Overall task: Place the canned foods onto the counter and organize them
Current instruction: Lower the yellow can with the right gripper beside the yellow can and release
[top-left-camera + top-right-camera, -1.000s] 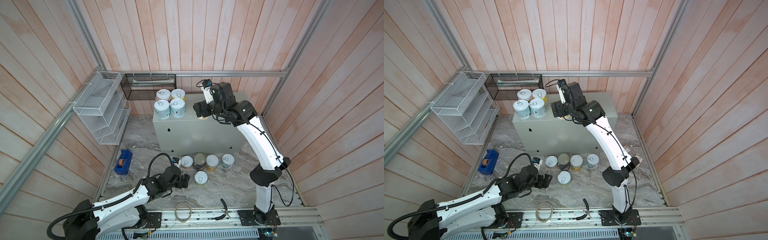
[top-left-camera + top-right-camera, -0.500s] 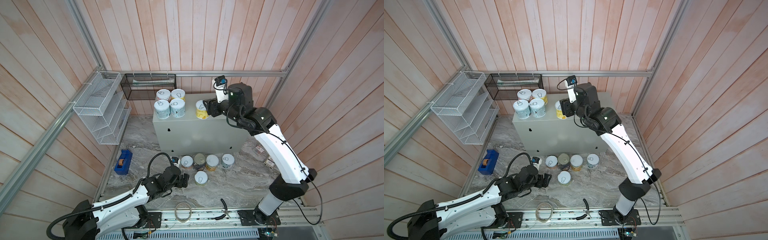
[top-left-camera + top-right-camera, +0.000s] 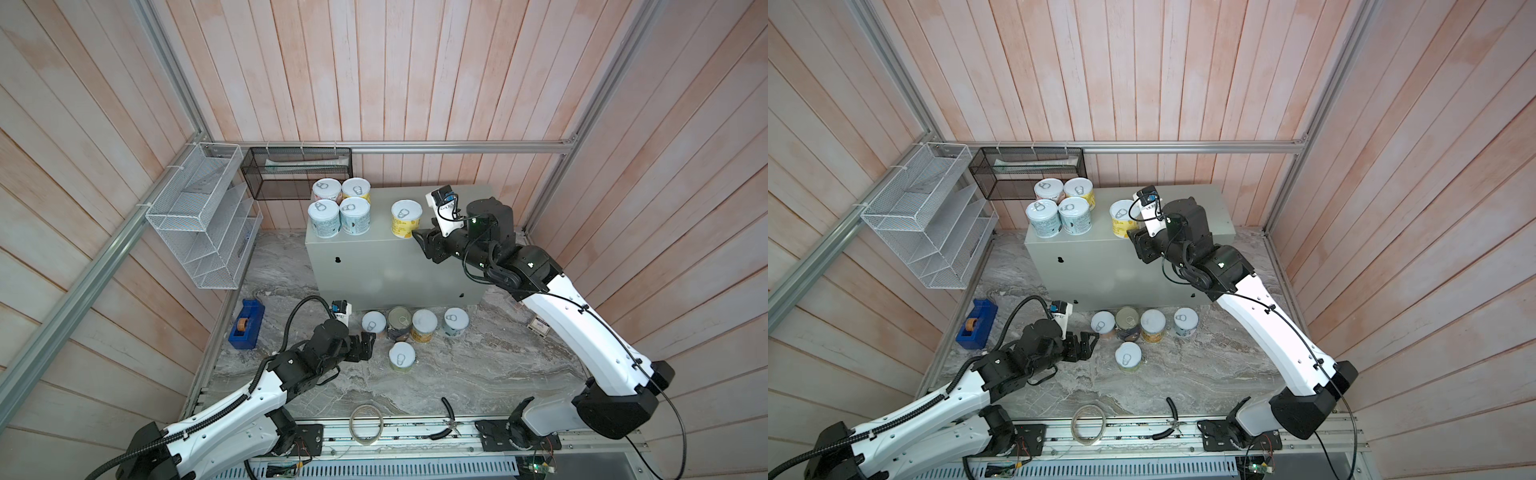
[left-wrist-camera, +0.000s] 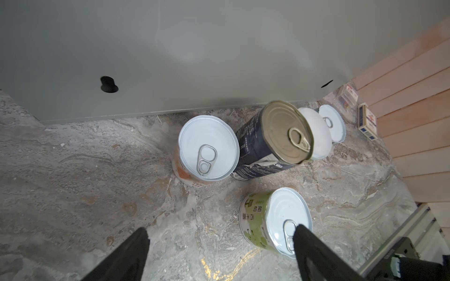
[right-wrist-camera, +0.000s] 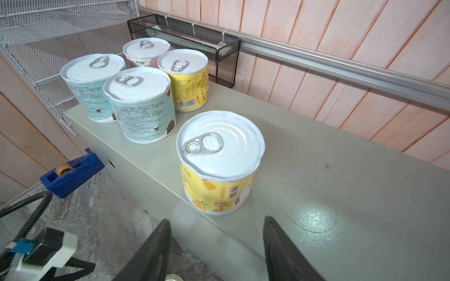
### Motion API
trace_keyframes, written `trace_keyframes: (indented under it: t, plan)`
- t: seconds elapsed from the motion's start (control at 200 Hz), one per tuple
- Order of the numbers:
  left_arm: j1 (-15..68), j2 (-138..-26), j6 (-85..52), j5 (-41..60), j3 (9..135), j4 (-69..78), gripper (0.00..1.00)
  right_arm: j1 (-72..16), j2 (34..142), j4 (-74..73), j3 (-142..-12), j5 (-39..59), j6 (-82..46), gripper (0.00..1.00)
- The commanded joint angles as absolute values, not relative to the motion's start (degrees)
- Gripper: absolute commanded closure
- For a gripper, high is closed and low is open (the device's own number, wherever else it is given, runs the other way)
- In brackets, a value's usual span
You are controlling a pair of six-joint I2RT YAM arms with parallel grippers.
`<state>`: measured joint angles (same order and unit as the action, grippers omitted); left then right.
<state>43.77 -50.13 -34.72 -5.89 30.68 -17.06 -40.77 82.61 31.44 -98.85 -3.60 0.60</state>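
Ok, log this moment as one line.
counter: four cans grouped, yellow can apart | floor: five cans | right claw: open, empty | left claw: open, empty

- White wire rack fixed on the left wall.
- Black mesh basket hanging from the back rail, just beside the rack.
- Blue tape dispenser on the marble tabletop.
- Clear tape ring and black pliers near the front edge.
- Small printed box by the right wall.
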Motion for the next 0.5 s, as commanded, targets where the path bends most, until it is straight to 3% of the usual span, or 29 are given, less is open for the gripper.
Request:
trace_keyframes:
  t: [0.0,0.495]
  plan:
    - [42.1,-47.7,-34.3,-3.2,29.9,-17.6,0.05,-40.0,83.8,27.7,-98.5,-2.4,0.6,0.43]
    - [40.1,-49.3,-33.1,-2.0,30.5,-18.4,0.06,-37.4,91.6,21.6,-101.9,2.7,0.3,0.49]
